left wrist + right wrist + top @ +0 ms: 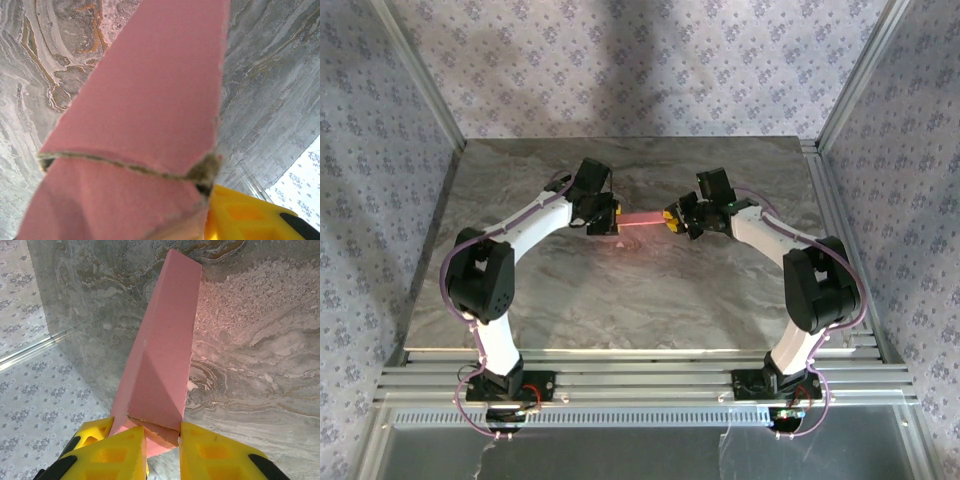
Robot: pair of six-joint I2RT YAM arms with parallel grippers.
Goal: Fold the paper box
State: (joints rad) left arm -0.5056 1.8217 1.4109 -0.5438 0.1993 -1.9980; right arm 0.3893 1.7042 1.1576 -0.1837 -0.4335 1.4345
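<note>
The paper box [642,219] is a slim pink-red cardboard bar with a matte face and a frayed flap edge at its left end. It spans between both grippers over the middle of the grey marbled bench [620,310], nearer the far edge. The right gripper [162,432] clamps one end between yellow fingers. The left gripper [610,222] meets the other end, but its grip cannot be told. The bench around the box lies open to every edge.

From above, the paper box [642,219] is too small for me to read its flaps, and both its ends vanish behind my left pincer [609,222] and right pincer [671,219]. At my left wrist the box runs off the top and bottom edges. One yellow finger [240,215] is cut off at the corner, so I cannot tell my hold there.
</note>
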